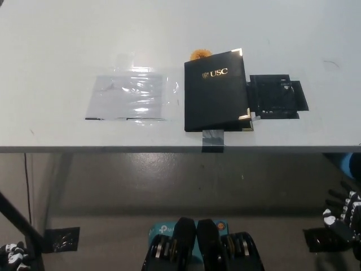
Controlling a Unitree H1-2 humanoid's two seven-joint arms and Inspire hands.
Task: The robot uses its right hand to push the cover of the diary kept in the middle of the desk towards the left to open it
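**Inspector A:** Head view. What is recorded for the diary?

**Inspector B:** The diary (216, 90) is noted lying closed and flat on the bench (56, 45), right of centre and near the front edge. Gold lettering is seen on the black cover, and gold corner pieces on its right side. A strip of grey tape (212, 138) is seen at its lower edge, reaching to the bench edge. A black square piece (275, 97) lies just beside it on the right, and something orange (199, 54) shows from behind the top edge. A clear plastic sheet (128, 97) lies well apart to the left.

**Inspector A:** And the robot hands?

**Inspector B:** The right robot hand (343, 212) is seen low at the right edge, below bench level and well apart from the diary. Nothing is held in it and its fingers are spread. Only a small part of the left robot hand (12, 254) is visible in the lower left corner; whether it is open or closed cannot be told.

**Inspector A:** Stage of work?

**Inspector B:** The opening is judged not begun; the cover is untouched.

**Inspector A:** Risks?

**Inspector B:** If the push is applied on the cover face rather than under its right edge, the whole diary could be slid left, unless it is held by the tape. The black piece could be struck on the approach. A cover lifted only partway could fall shut.
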